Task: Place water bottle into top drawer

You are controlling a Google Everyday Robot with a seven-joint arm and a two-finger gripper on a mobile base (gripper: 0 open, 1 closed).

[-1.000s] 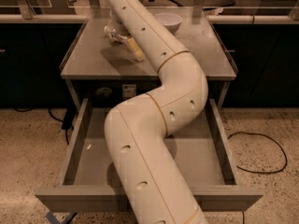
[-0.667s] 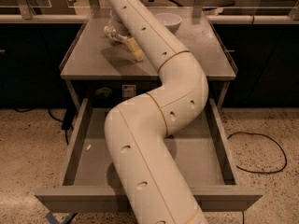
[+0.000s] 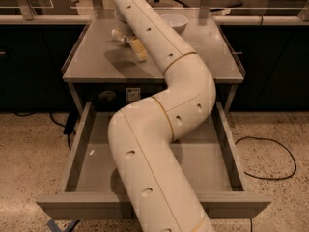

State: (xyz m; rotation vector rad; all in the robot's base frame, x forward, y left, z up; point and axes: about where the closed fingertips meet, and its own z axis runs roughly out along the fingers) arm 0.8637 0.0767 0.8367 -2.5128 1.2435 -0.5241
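My gripper (image 3: pixel 129 38) is at the back left of the grey tabletop (image 3: pixel 96 62), at the end of the long white arm that reaches over the open drawer. The water bottle (image 3: pixel 119 32), clear and pale, shows right at the gripper, mostly hidden by the wrist; I cannot tell whether it is held or resting on the table. The top drawer (image 3: pixel 79 151) is pulled fully out below the tabletop, wide and grey. The arm hides its middle.
A white round bowl (image 3: pixel 174 22) stands at the back of the tabletop, right of the gripper. A black cable (image 3: pixel 270 158) lies on the speckled floor to the right. Dark cabinets flank the table on both sides.
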